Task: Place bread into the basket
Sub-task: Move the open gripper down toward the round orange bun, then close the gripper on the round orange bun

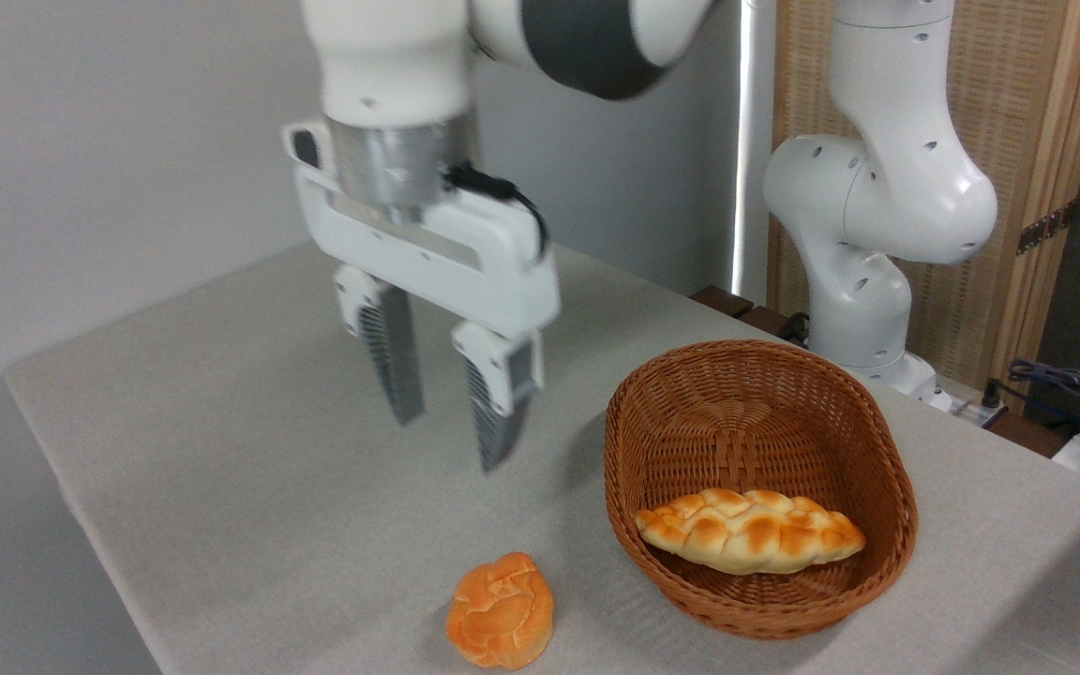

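Claw [451, 441], slightly blurred, apparently hanging above the worktop [221, 450], fingers parted and empty. Bread [501, 609] lies on the worktop below the claw, just left of the basket [690, 394], which contains a braided loaf [751, 530].

Lab — robot arm [877, 187], cables [1065, 380].

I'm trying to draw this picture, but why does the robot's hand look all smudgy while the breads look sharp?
In the camera view, the white two-finger hand is smeared by motion blur, open above the table; the small orange swirled bun and the pale braided loaf in the brown wicker basket lie crisp, and soft even light leaves only faint shadows.
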